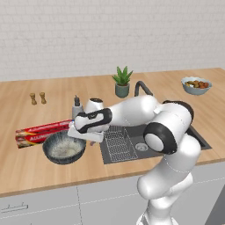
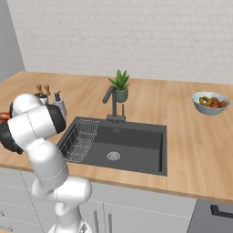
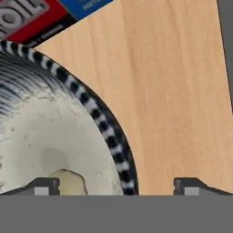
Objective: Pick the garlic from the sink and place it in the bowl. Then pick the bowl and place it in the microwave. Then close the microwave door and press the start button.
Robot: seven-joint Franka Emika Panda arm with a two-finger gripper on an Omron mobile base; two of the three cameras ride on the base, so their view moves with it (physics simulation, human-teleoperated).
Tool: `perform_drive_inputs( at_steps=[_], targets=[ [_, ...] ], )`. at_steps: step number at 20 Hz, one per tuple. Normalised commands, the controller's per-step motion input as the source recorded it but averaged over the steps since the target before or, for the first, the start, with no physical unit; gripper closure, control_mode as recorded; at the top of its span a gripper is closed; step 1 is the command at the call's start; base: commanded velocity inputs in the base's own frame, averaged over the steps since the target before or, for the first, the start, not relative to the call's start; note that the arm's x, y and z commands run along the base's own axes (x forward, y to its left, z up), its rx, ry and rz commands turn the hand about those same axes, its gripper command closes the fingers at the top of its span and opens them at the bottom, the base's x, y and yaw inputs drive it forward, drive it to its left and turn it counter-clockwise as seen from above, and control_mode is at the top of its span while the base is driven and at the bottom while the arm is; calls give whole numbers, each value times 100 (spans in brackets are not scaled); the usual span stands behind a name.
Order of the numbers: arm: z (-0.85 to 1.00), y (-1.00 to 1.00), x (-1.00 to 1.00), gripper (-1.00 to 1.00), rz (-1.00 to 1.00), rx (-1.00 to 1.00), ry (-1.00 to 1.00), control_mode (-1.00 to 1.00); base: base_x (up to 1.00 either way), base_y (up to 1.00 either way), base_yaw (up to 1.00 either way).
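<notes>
While fingers (image 3: pixel 45 185) spread: wooden counter (image 1: pixel 176 83), white brick wall (image 1: pixel 88 30), bowl (image 1: pixel 64 148) below.

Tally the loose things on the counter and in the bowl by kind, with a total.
Bowls: 2, the grey bowl and the food bowl
Shakers: 2
Soap bottle: 1
Plant: 1
Foil box: 1
Garlic: 1
Total: 8
</notes>
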Motion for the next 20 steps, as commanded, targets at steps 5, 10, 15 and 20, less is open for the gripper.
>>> perform_drive_inputs(
  at_steps=[5,10,15,20],
  targets=[
    [-13,14,0,-100,9,0,-5,-100,0,0,0],
    [-12,0,0,100,2,0,-8,-100,0,0,0],
    [0,-6,-1,100,0,6,-15,-100,0,0,0],
    [18,-41,-7,100,0,8,-18,-100,0,0,0]
  ],
)
